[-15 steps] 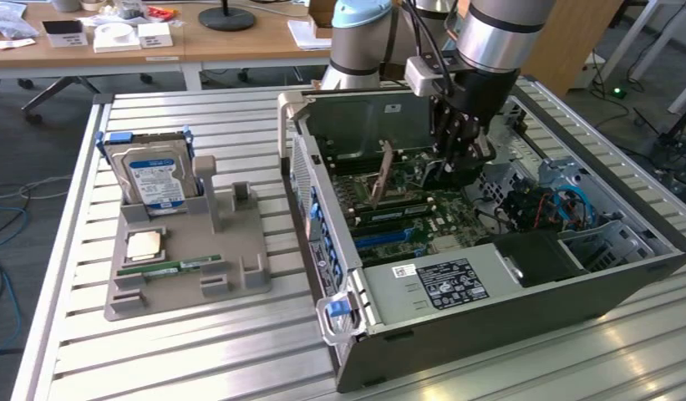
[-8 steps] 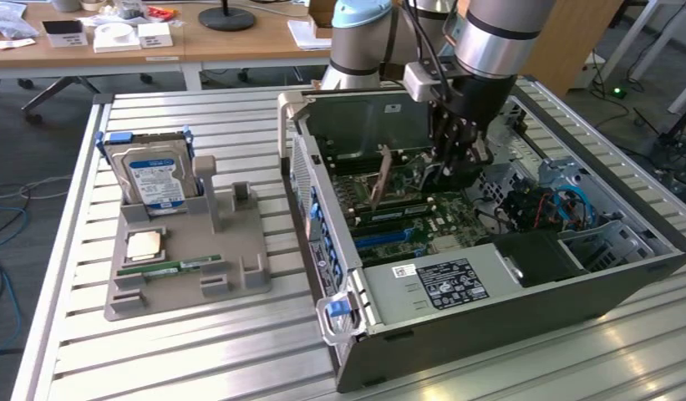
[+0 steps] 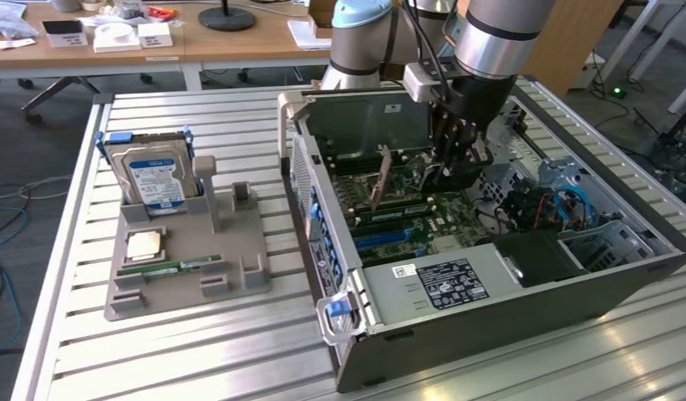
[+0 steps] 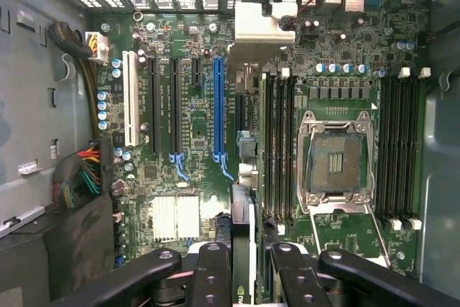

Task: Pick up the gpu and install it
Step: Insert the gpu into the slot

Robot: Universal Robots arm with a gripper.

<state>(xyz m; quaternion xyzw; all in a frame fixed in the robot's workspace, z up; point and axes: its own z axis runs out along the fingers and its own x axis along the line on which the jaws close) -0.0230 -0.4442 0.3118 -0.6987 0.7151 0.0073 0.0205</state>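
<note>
The gpu (image 4: 241, 210) is a thin card seen edge-on between the black fingers (image 4: 208, 278), and its silver end bracket (image 4: 260, 26) points toward the vented wall of the case. My gripper (image 4: 241, 267) is shut on it, holding it upright over the motherboard, just beside the long blue slot (image 4: 218, 106). In the exterior view my gripper (image 3: 449, 171) reaches down into the open computer case (image 3: 610, 276). The metal end bracket of the gpu (image 3: 378, 180) stands upright to the exterior view's left of it, above the blue slot (image 3: 382, 238).
A grey holder tray (image 3: 186, 288) on the slatted table carries a blue-labelled hard drive (image 3: 153, 180), a square chip (image 3: 142, 244) and a green RAM stick (image 3: 170, 268). Inside the case are the CPU socket (image 4: 336, 159), memory slots (image 4: 399, 149), cable bundles (image 4: 75, 174) and a labelled box (image 3: 449, 280).
</note>
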